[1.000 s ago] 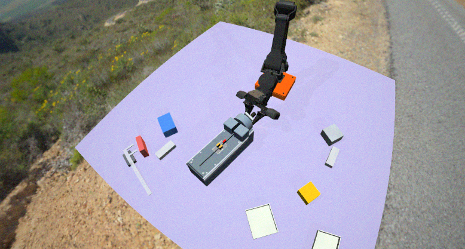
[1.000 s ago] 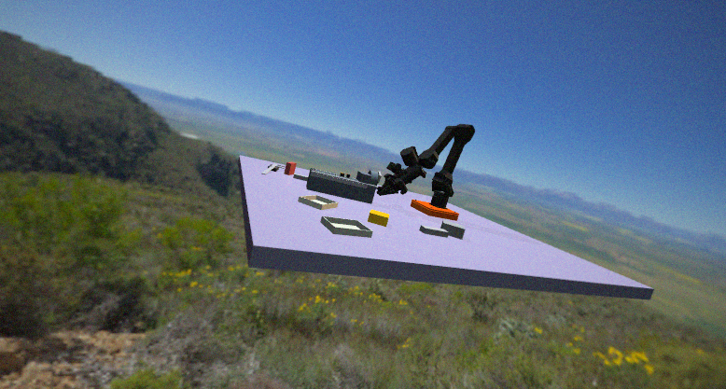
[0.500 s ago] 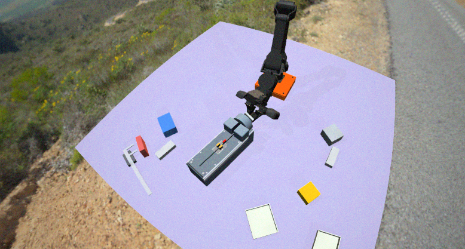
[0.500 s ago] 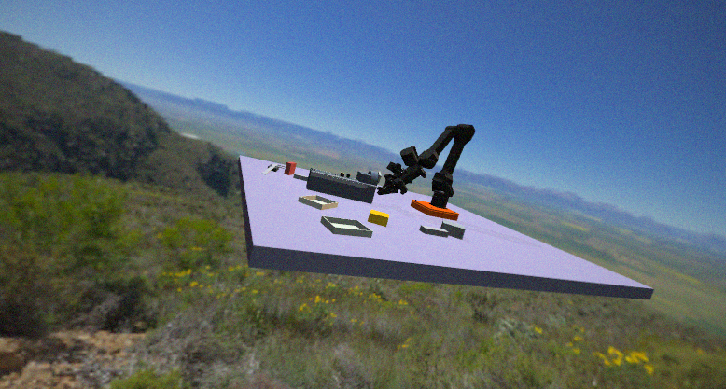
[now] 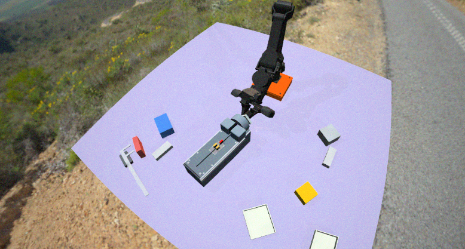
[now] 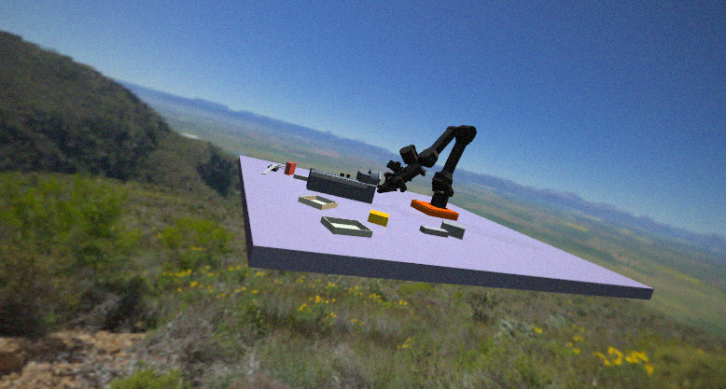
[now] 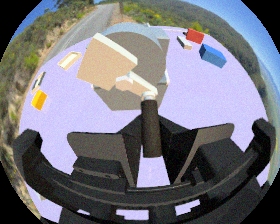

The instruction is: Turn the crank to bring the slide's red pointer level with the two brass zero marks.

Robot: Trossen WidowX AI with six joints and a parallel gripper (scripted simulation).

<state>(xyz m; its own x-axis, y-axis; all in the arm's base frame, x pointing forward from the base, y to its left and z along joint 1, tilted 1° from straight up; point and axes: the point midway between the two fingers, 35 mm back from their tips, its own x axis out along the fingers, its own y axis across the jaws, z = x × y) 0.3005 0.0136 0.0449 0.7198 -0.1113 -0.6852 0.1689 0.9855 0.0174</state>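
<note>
The grey machine lies on the table, its slotted top facing up. The slide's red pointer stands a little off the brass zero marks, on the side toward the crank end. The pointer cannot be made out in the exterior view. In the wrist view the crank arm ends in a dark cylindrical handle. My gripper is shut on this handle, with a finger on each side. The top and exterior views mostly hide the handle behind the fingers.
A blue block, a red block, a pale bar and a caliper-like tool lie beyond the machine's left side. A yellow block, grey blocks and shallow trays lie on the other side.
</note>
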